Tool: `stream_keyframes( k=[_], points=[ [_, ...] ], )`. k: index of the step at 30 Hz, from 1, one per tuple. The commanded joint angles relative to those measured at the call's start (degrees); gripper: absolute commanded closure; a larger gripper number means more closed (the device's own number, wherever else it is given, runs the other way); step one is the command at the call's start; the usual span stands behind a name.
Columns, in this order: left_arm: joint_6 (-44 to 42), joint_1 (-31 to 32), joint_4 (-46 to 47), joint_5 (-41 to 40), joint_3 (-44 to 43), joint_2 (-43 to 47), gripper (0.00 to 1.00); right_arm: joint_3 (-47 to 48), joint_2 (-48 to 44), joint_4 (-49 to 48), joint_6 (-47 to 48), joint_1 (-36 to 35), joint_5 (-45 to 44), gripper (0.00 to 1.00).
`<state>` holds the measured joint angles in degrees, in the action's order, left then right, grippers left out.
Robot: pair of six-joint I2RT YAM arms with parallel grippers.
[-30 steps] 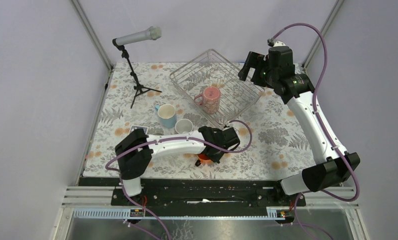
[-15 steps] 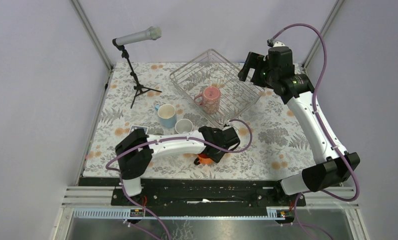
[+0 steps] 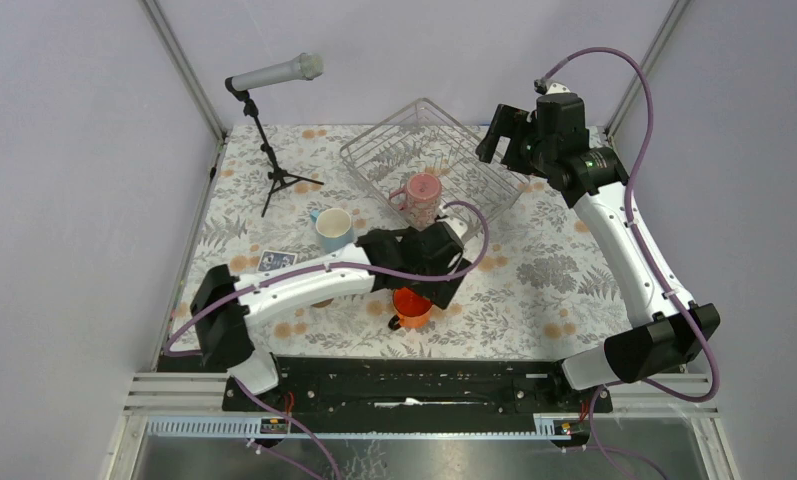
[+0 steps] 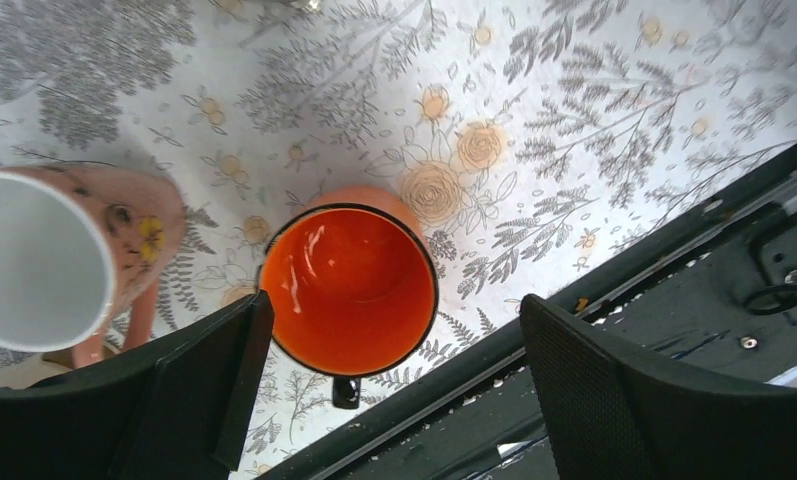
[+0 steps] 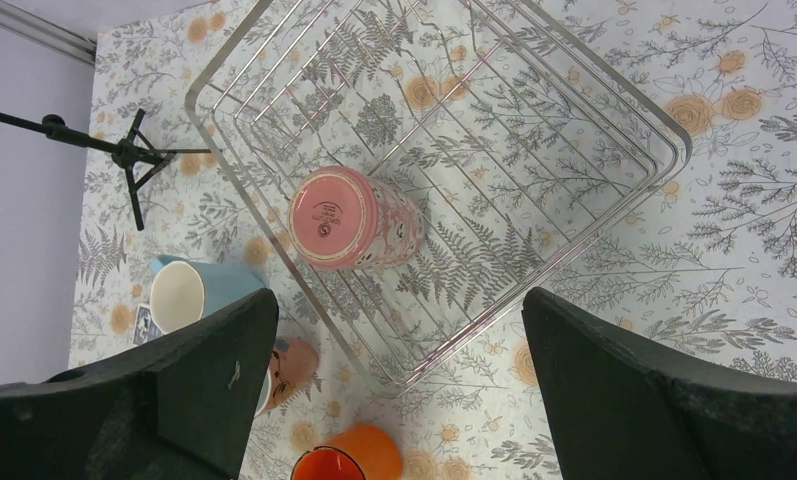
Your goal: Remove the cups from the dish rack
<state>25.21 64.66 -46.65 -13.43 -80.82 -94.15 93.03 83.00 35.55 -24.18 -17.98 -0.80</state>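
The bright orange mug (image 3: 411,305) (image 4: 349,290) stands upright on the flowered cloth near the front edge, handle toward the edge. My left gripper (image 3: 442,287) (image 4: 394,305) hovers above it, open, jaws wide and touching nothing. The salmon-pink mug (image 4: 44,260) (image 5: 289,370) stands just beside it, and the light blue mug (image 3: 334,230) (image 5: 189,295) farther back. One dusty-pink mug (image 3: 422,198) (image 5: 354,218) sits upside down in the wire dish rack (image 3: 469,138) (image 5: 629,87). My right gripper (image 3: 499,135) (image 5: 396,300) hangs open high over the rack's right side.
A microphone on a black tripod (image 3: 277,178) stands at the back left. A small card (image 3: 277,260) lies left of the blue mug. The black base rail (image 4: 624,300) runs along the table's front edge, close to the orange mug.
My left gripper opened and rose away from the orange mug toward the rack; the mug stays standing on the cloth. The right arm held still.
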Motion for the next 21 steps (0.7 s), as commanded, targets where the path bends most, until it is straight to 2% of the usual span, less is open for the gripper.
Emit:
stream_keyframes(
  k=[1,13,21],
  points=[
    [-1.04,-3.03,-1.13,1.3,-2.79,6.01,0.01,1.82,1.33,0.49,0.26,0.14,0.63,0.0],
    [-1.34,-16.62,-0.39,6.0,-0.74,15.83,0.01,4.12,7.81,0.67,1.72,-1.94,4.35,0.0],
    [-1.04,-26.08,3.13,12.83,3.1,18.78,0.01,14.86,20.69,4.77,9.27,-9.33,1.3,0.0]
  ],
)
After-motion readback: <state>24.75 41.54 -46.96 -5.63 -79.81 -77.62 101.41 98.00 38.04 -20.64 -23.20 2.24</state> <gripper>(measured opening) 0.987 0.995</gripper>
